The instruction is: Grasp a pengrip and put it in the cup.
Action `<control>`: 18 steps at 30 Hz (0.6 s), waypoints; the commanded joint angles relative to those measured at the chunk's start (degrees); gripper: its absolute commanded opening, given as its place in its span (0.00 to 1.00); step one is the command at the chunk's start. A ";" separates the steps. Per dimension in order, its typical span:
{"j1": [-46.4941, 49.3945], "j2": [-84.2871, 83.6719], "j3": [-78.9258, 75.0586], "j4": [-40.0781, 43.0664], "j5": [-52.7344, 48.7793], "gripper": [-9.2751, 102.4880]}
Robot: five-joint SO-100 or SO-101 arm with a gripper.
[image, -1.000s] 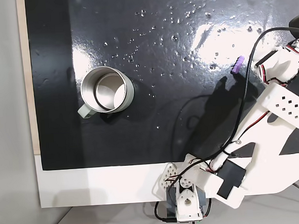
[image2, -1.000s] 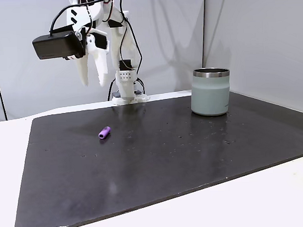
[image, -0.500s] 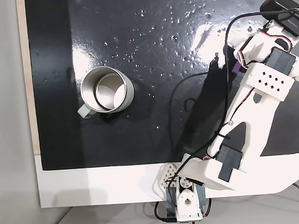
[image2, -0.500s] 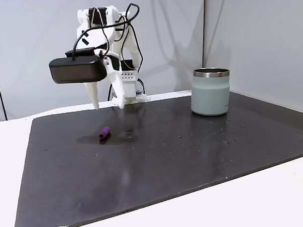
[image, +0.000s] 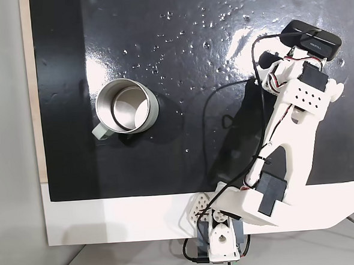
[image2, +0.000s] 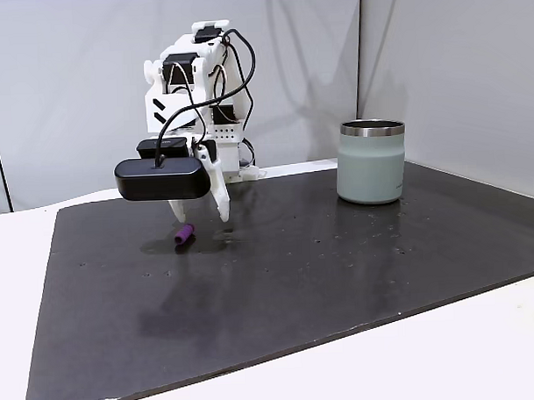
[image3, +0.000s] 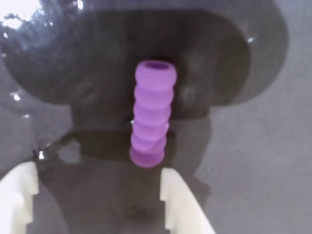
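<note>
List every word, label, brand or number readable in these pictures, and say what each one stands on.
None can be read.
The black camera housing on the arm bears a small pale marking in a fixed view, too small and blurred to read.
The cup, the pengrip and the black mat carry no visible text.

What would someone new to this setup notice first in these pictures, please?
Probably the pengrip, a ribbed purple tube lying on the black mat, right in front of the gripper in the wrist view, whose white fingers stand open and low over it. Next, the cup, standing upright far across the mat.
</note>
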 commanded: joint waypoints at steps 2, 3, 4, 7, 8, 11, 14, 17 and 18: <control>1.85 3.25 -0.88 -2.29 -2.55 0.36; 2.02 3.16 -0.97 -2.29 -2.99 0.36; 2.29 3.16 -0.97 -2.29 -3.52 0.36; 3.16 3.08 -0.97 -2.29 -5.45 0.36; 3.52 2.90 -0.97 -2.37 -5.89 0.36; 4.31 1.93 -0.97 -4.75 -6.42 0.36; 4.57 0.79 -0.97 -7.82 -6.42 0.36; 4.48 -0.62 -1.76 -9.14 -6.33 0.36; 4.31 -0.88 -1.85 -9.58 -6.33 0.36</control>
